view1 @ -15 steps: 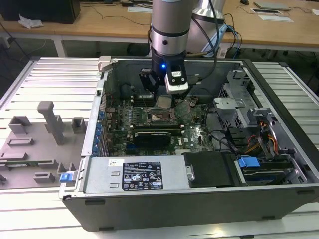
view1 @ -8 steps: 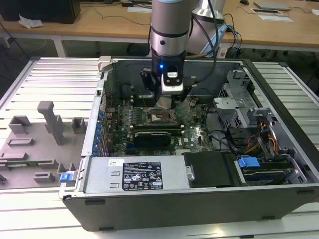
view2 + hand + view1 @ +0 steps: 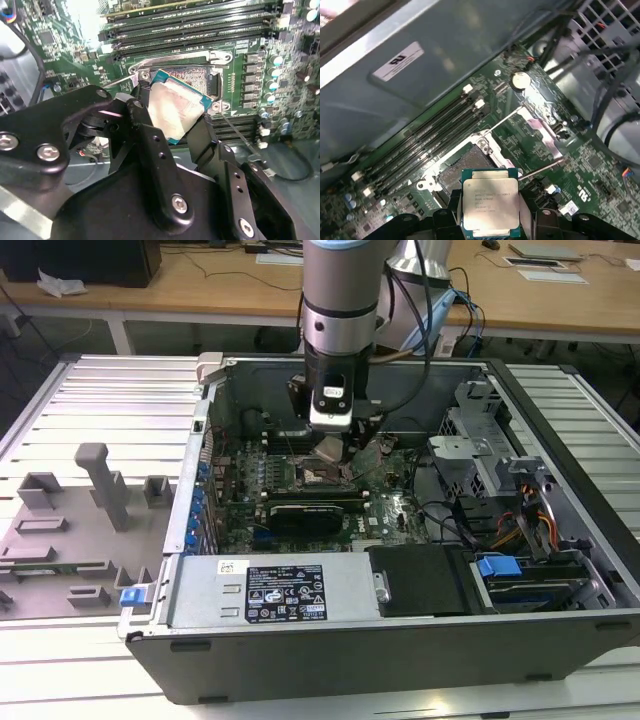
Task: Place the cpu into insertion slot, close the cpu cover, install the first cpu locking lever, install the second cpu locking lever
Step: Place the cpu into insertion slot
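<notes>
My claw (image 3: 490,222) grips the cpu (image 3: 489,199), tilted, with the bare insertion slot (image 3: 464,167) just below it, so none of the four steps is finished yet.

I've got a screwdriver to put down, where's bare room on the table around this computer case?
Bare slats lie at the exterior view's right of the computer case and beyond the grey fixture tray at its left. Crowded: inside the case, where the gripper holds the cpu over the insertion slot.
</notes>
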Motion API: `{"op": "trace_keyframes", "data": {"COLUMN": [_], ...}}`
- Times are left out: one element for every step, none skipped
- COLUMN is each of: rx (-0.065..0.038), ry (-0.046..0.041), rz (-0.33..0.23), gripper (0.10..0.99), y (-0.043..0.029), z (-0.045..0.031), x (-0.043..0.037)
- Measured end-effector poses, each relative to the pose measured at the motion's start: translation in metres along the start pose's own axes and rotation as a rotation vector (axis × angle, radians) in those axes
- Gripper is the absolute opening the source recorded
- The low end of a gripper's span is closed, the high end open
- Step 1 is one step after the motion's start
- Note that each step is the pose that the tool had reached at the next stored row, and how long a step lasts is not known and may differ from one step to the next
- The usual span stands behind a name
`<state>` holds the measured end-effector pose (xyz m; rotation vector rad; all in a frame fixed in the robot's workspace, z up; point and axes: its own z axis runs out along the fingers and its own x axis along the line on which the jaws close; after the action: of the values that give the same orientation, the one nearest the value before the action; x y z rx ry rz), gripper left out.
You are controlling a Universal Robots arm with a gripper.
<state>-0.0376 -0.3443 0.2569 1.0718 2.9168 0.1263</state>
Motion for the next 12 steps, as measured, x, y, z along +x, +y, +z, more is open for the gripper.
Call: {"op": "trace_keyframes", "data": {"rx": [0.0,0.0,0.0,0.0,0.0,0.0,0.0,0.0,0.0,0.0,0.0,0.0], "ry": [-0.0027,-0.0039,-0.0053,-0.0071,-0.0084,-0.0101,-0.0116,-0.0139,-0.0156,-0.017,-0.0196,-0.0208], "rz": [0.031,0.045,0.06,0.082,0.096,0.115,0.133,0.159,0.178,0.194,0.224,0.239], "gripper": [0.541,0.541,0.541,0.541,0.541,0.541,0.541,0.541,0.541,0.541,0.541,0.541], "y": [0.0,-0.0001,-0.0001,-0.0001,-0.0001,-0.0002,-0.0002,-0.0002,-0.0002,-0.0002,-0.0003,-0.0003], "z": [0.0005,0.0007,0.0009,0.0012,0.0014,0.0017,0.0019,0.0023,0.0026,0.0028,0.0032,0.0034], "x": [0.0,0.0,0.0,0.0,0.0,0.0,0.0,0.0,0.0,0.0,0.0,0.0]}}
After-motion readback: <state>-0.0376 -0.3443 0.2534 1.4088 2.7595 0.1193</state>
